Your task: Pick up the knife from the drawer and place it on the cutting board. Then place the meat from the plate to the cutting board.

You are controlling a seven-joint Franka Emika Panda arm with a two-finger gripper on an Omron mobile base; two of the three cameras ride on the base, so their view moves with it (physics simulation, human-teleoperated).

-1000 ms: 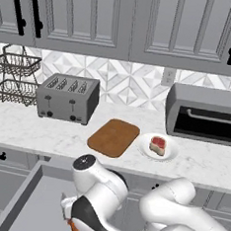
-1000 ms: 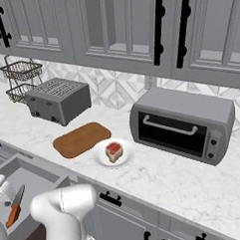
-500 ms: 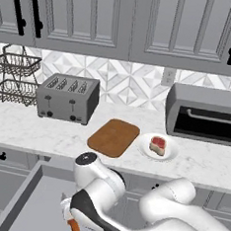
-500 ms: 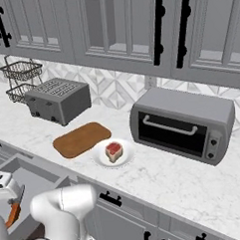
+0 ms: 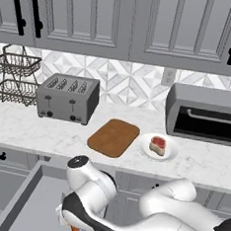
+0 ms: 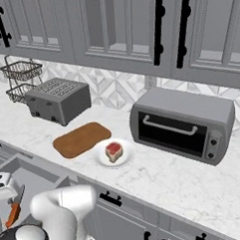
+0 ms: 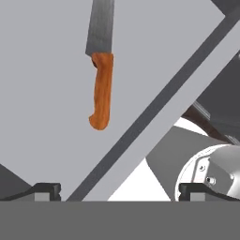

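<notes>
Hand view: pincer (image 7: 119, 191) spread wide, nothing gripped, poised above the open drawer (image 7: 42, 70) for the grab; knife (image 7: 101, 65) lies flat inside. Cutting board (image 5: 114, 137) bare on the surface (image 5: 32, 130), meat (image 5: 158, 144) on plate (image 5: 173, 151) beside it

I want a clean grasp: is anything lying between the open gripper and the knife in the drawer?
Nothing visible. In the hand view the knife lies alone on the drawer floor, ahead of the open gripper, bare grey between them.
</notes>
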